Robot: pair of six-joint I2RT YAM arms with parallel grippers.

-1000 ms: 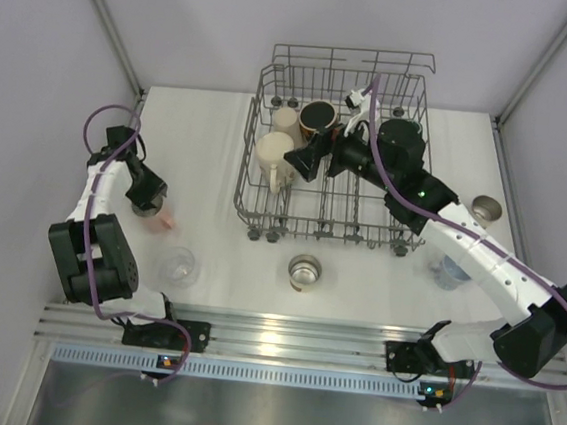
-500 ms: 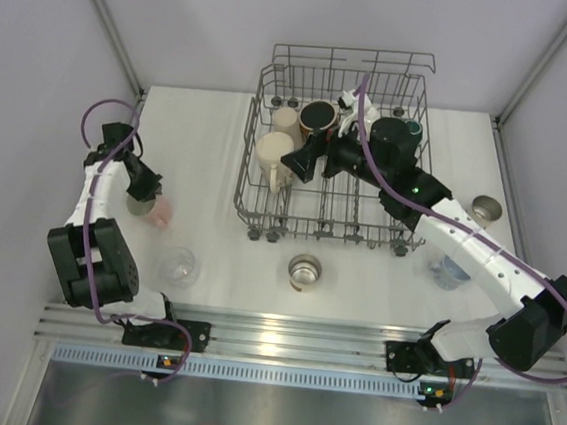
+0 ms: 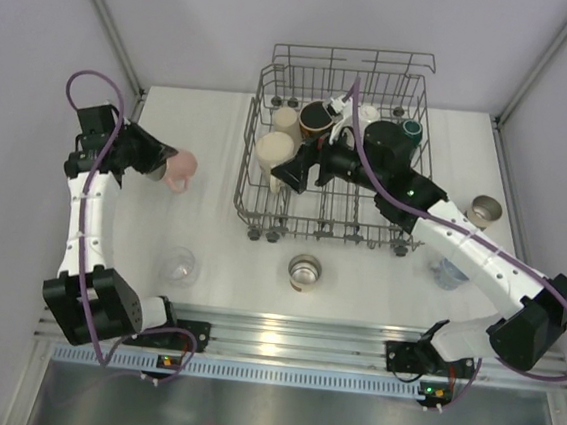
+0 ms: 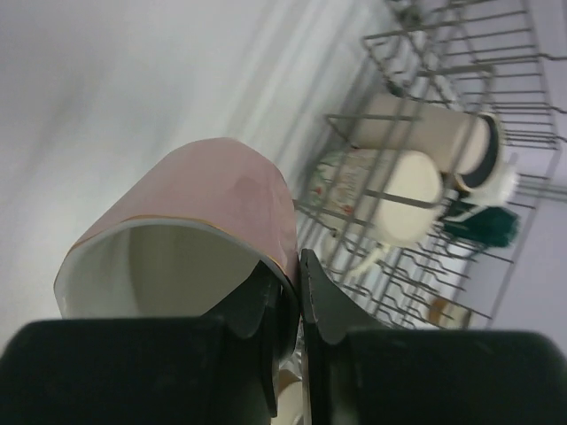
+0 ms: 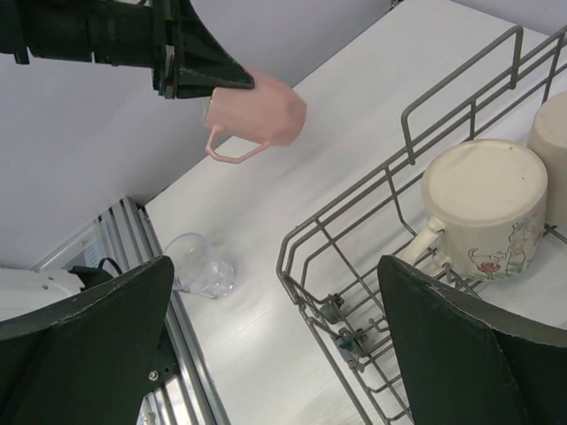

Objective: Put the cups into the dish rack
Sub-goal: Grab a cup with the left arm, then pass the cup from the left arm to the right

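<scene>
The left fingers [image 4: 297,279] are clamped on the rim of the pink mug [image 4: 204,204], one inside the lip and one outside. They hold it in the air above the worktop [image 3: 211,135], left of the dish rack [image 3: 327,227] and apart from it. The mug lies on its side with its long axis roughly level. Its mouth faces back toward the left wrist, its base points toward the rack, and its handle hangs downward.

The right fingers [image 3: 304,159] are spread wide and hold nothing, hovering over the left part of the rack. Just beside them a cream mug [image 5: 483,199] stands upside down among the tines, base up. A clear glass [image 3: 178,266] and a steel cup [image 3: 304,272] stand on the worktop in front of the rack.
</scene>
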